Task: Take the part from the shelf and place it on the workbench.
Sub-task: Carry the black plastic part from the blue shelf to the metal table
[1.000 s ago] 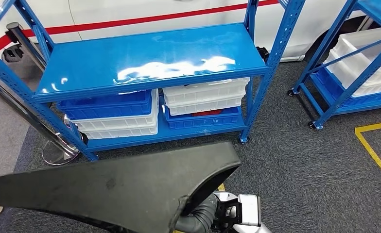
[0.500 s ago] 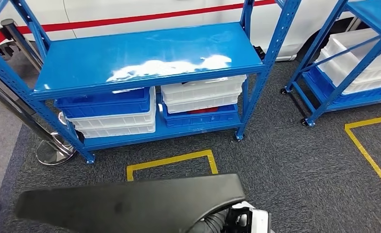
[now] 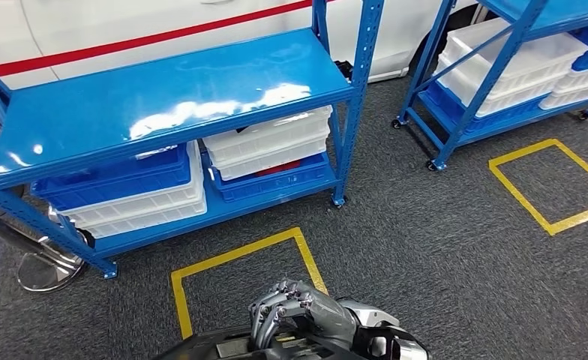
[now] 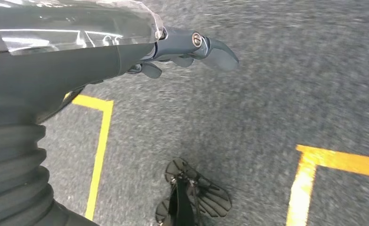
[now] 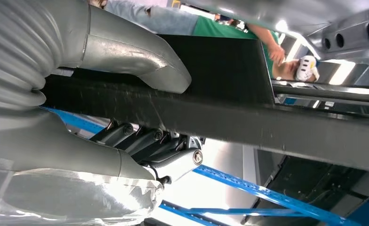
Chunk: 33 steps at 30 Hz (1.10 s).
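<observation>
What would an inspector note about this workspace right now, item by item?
Surface: grey carpet floor with yellow taped squares.
Job's things: black part is off the shelf, carried low in front of the robot; the top of the blue shelf is bare.
Clutter: white and blue bins on the lower shelf.
Hands: right hand grips the part's edge, thumb on one face and fingers on the other; left hand is above the floor, grip unclear.
Cables: nothing seen.
Surroundings: second blue rack, white vehicle, a person in green beyond the part.
</observation>
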### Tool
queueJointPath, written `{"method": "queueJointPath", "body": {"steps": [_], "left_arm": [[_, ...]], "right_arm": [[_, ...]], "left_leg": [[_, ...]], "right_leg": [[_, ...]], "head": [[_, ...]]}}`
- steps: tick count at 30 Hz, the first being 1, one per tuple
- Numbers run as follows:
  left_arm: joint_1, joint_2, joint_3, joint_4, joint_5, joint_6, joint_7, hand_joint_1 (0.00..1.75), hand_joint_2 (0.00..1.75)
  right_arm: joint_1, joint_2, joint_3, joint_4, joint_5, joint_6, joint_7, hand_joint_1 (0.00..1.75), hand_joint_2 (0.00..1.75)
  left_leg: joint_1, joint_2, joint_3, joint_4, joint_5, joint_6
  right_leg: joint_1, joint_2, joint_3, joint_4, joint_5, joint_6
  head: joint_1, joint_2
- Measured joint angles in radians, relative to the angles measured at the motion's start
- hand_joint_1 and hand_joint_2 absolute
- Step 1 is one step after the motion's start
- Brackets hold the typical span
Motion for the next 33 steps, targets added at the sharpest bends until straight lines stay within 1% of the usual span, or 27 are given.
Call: {"method": "queueJointPath", "body": {"steps": [1, 2, 3, 4, 5, 6, 7, 9, 10, 11, 12, 13, 14, 16, 17, 18, 20, 22, 24, 25, 26, 27, 28, 29, 31, 32, 33], "left_arm": [[-0.001, 0.003, 0.0, 0.0, -0.001, -0.001, -0.002, 0.0, 1.75], [-0.003, 0.006, 0.0, 0.0, -0.003, -0.003, -0.003, 0.0, 1.75], [-0.005, 0.009, 0.0, 0.0, -0.005, -0.005, -0.005, 0.0, 1.75], [-0.007, 0.012, 0.0, 0.0, -0.008, -0.008, -0.008, 0.0, 1.75], [-0.009, 0.014, 0.0, -0.001, -0.012, -0.012, -0.013, 0.0, 1.75], [-0.011, 0.016, -0.001, -0.001, -0.017, -0.018, -0.02, 0.0, 1.75], [-0.012, 0.017, -0.002, -0.002, -0.022, -0.024, -0.026, 0.0, 1.75], [-0.009, 0.019, -0.003, -0.003, -0.027, -0.033, -0.035, 0.0, 1.75], [-0.007, 0.02, -0.004, -0.003, -0.028, -0.034, -0.035, 0.0, 1.75], [-0.007, 0.023, -0.004, -0.004, -0.03, -0.035, -0.033, 0.0, 1.75], [-0.007, 0.025, -0.003, -0.004, -0.032, -0.034, -0.028, 0.0, 1.75], [-0.008, 0.027, -0.004, -0.004, -0.038, -0.034, -0.023, 0.0, 1.75], [-0.009, 0.031, -0.005, -0.004, -0.045, -0.035, -0.017, 0.0, 1.75], [-0.008, 0.04, -0.012, -0.004, -0.065, -0.04, -0.007, 0.0, 1.75], [-0.007, 0.045, -0.016, -0.004, -0.073, -0.045, -0.005, 0.0, 1.75], [-0.006, 0.052, -0.02, -0.004, -0.08, -0.049, -0.004, 0.0, 1.75], [-0.008, 0.062, -0.028, -0.004, -0.09, -0.061, -0.012, 0.0, 1.75], [-0.009, 0.07, -0.037, -0.004, -0.099, -0.076, -0.027, 0.0, 1.75], [-0.008, 0.077, -0.044, -0.004, -0.106, -0.086, -0.038, 0.0, 1.75], [-0.008, 0.079, -0.047, -0.004, -0.107, -0.088, -0.041, 0.0, 1.75], [-0.008, 0.08, -0.048, -0.003, -0.105, -0.089, -0.043, 0.0, 1.75], [-0.009, 0.081, -0.049, -0.002, -0.102, -0.089, -0.045, 0.0, 1.75], [-0.01, 0.081, -0.049, -0.001, -0.096, -0.088, -0.046, 0.0, 1.75], [-0.013, 0.081, -0.049, 0.0, -0.088, -0.084, -0.046, 0.0, 1.75], [-0.018, 0.08, -0.045, 0.001, -0.066, -0.069, -0.041, 0.0, 1.75], [-0.02, 0.078, -0.041, 0.002, -0.053, -0.057, -0.035, 0.0, 1.75], [-0.022, 0.076, -0.034, 0.003, -0.04, -0.044, -0.028, 0.0, 1.75]], "right_arm": [[-0.006, 0.007, 0.0, 0.0, 0.002, 0.002, 0.001, 1.75, 1.75], [-0.011, 0.015, 0.0, 0.0, 0.006, 0.005, 0.002, 1.75, 1.75], [-0.015, 0.022, 0.0, 0.0, 0.01, 0.007, 0.003, 1.75, 1.75], [-0.018, 0.026, 0.0, 0.0, 0.015, 0.009, 0.004, 1.75, 1.75], [-0.018, 0.028, 0.001, 0.0, 0.022, 0.008, 0.003, 1.75, 1.75], [-0.018, 0.029, 0.001, 0.0, 0.029, 0.006, 0.002, 1.75, 1.75], [-0.018, 0.03, 0.002, 0.0, 0.037, 0.002, 0.002, 1.75, 1.75], [-0.018, 0.029, 0.006, 0.0, 0.046, -0.007, 0.001, 1.75, 1.75], [-0.018, 0.028, 0.009, 0.0, 0.046, -0.012, 0.001, 1.75, 1.75], [-0.018, 0.026, 0.014, 0.0, 0.044, -0.019, 0.001, 1.75, 1.75], [-0.019, 0.025, 0.019, 0.0, 0.039, -0.027, 0.001, 1.75, 1.75], [-0.02, 0.023, 0.023, 0.0, 0.033, -0.036, 0.001, 1.75, 1.75], [-0.021, 0.02, 0.027, -0.003, 0.028, -0.044, 0.001, 1.75, 1.75], [-0.022, 0.012, 0.031, -0.018, 0.021, -0.061, 0.0, 1.75, 1.75], [-0.022, 0.007, 0.034, -0.03, 0.02, -0.07, 0.0, 1.75, 1.75], [-0.021, 0.001, 0.036, -0.042, 0.022, -0.077, -0.001, 1.75, 1.75], [-0.014, -0.013, 0.042, -0.063, 0.034, -0.094, -0.002, 1.75, 1.75], [-0.004, -0.026, 0.05, -0.081, 0.057, -0.115, -0.002, 1.75, 1.75], [0.004, -0.033, 0.064, -0.089, 0.076, -0.134, -0.002, 1.75, 1.75], [0.006, -0.036, 0.071, -0.089, 0.082, -0.143, -0.002, 1.75, 1.75], [0.007, -0.038, 0.081, -0.087, 0.084, -0.153, -0.001, 1.75, 1.75], [0.006, -0.041, 0.091, -0.084, 0.085, -0.162, -0.001, 1.75, 1.75], [0.004, -0.043, 0.102, -0.081, 0.083, -0.166, -0.001, 1.75, 1.75], [0.0, -0.044, 0.113, -0.076, 0.08, -0.167, -0.001, 1.75, 1.75], [-0.013, -0.045, 0.131, -0.066, 0.071, -0.154, 0.0, 1.75, 1.75], [-0.021, -0.044, 0.139, -0.06, 0.067, -0.144, 0.001, 1.75, 1.75], [-0.029, -0.043, 0.146, -0.054, 0.063, -0.132, 0.002, 1.75, 1.75]], "left_leg": [[0.001, -0.02, 0.024, -0.054, 0.016, 0.003], [0.001, -0.035, 0.038, -0.086, 0.022, 0.007], [-0.001, -0.04, 0.041, -0.097, 0.019, 0.01], [-0.001, -0.032, 0.042, -0.103, 0.021, 0.015], [0.0, -0.021, 0.042, -0.105, 0.026, 0.021], [0.001, -0.011, 0.043, -0.11, 0.03, 0.028], [0.002, 0.0, 0.044, -0.115, 0.034, 0.035], [-0.001, 0.026, 0.043, -0.118, 0.037, 0.044], [-0.002, 0.04, 0.042, -0.117, 0.037, 0.046], [-0.003, 0.053, 0.041, -0.117, 0.036, 0.046], [-0.004, 0.066, 0.041, -0.116, 0.036, 0.045], [-0.004, 0.078, 0.041, -0.116, 0.035, 0.044], [-0.004, 0.088, 0.041, -0.114, 0.033, 0.042], [-0.007, 0.106, 0.043, -0.11, 0.028, 0.034], [-0.01, 0.114, 0.043, -0.108, 0.026, 0.028], [-0.011, 0.122, 0.043, -0.107, 0.024, 0.023], [-0.01, 0.136, 0.044, -0.106, 0.02, 0.012], [-0.005, 0.106, 0.034, -0.074, -0.008, 0.002], [-0.001, 0.057, -0.009, 0.031, -0.072, -0.005], [-0.001, 0.045, -0.039, 0.099, -0.103, -0.006], [-0.001, 0.04, -0.064, 0.153, -0.12, -0.008], [0.0, 0.037, -0.075, 0.176, -0.118, -0.009], [0.0, 0.035, -0.069, 0.161, -0.097, -0.009], [0.002, 0.029, -0.045, 0.109, -0.061, -0.009], [0.009, -0.011, 0.015, -0.026, -0.003, -0.007], [0.01, -0.03, 0.033, -0.07, 0.009, -0.004], [0.01, -0.041, 0.041, -0.09, 0.01, 0.0]], "right_leg": [[0.0, 0.01, -0.003, 0.002, 0.002, 0.004], [0.0, 0.02, -0.008, 0.004, 0.004, 0.009], [-0.002, 0.029, -0.013, 0.004, 0.008, 0.016], [-0.003, 0.038, -0.017, 0.003, 0.012, 0.023], [-0.004, 0.036, -0.02, 0.005, 0.012, 0.029], [-0.003, 0.022, -0.025, 0.014, 0.005, 0.034], [-0.002, 0.001, -0.037, 0.041, -0.015, 0.038], [-0.005, -0.042, -0.088, 0.152, -0.08, 0.044], [-0.008, -0.05, -0.118, 0.217, -0.109, 0.047], [-0.01, -0.053, -0.138, 0.262, -0.122, 0.049], [-0.012, -0.055, -0.141, 0.274, -0.118, 0.051], [-0.014, -0.059, -0.126, 0.249, -0.097, 0.052], [-0.014, -0.072, -0.091, 0.188, -0.066, 0.051], [-0.007, -0.114, -0.022, 0.058, -0.023, 0.043], [-0.003, -0.128, -0.003, 0.019, -0.015, 0.037], [0.001, -0.131, 0.001, 0.005, -0.016, 0.031], [0.002, -0.109, -0.002, 0.001, -0.011, 0.02], [-0.001, -0.09, -0.001, -0.006, -0.005, 0.008], [-0.003, -0.07, -0.002, -0.009, 0.0, -0.001], [-0.003, -0.059, -0.004, -0.008, 0.001, -0.003], [-0.002, -0.047, -0.006, -0.007, 0.002, -0.004], [-0.002, -0.034, -0.007, -0.006, 0.003, -0.004], [-0.003, -0.02, -0.007, -0.004, 0.003, -0.004], [-0.003, -0.007, -0.007, -0.001, 0.003, -0.003], [-0.003, 0.017, -0.01, 0.006, 0.004, 0.003], [-0.003, 0.028, -0.014, 0.008, 0.005, 0.009], [-0.003, 0.038, -0.019, 0.01, 0.008, 0.016]], "head": [[0.0, 0.0], [0.0, 0.0], [0.0, 0.0], [0.0, 0.0], [0.001, 0.0], [0.001, 0.0], [0.003, 0.0], [0.004, 0.0], [0.004, 0.0], [0.004, 0.0], [0.004, 0.0], [0.005, 0.0], [0.005, 0.0], [0.004, 0.0], [0.004, 0.0], [0.003, 0.0], [0.004, 0.0], [0.004, 0.0], [0.003, 0.0], [0.002, 0.0], [0.002, 0.0], [0.002, 0.0], [0.002, 0.0], [0.002, 0.0], [0.003, 0.0], [0.003, 0.0], [0.003, 0.0]]}}
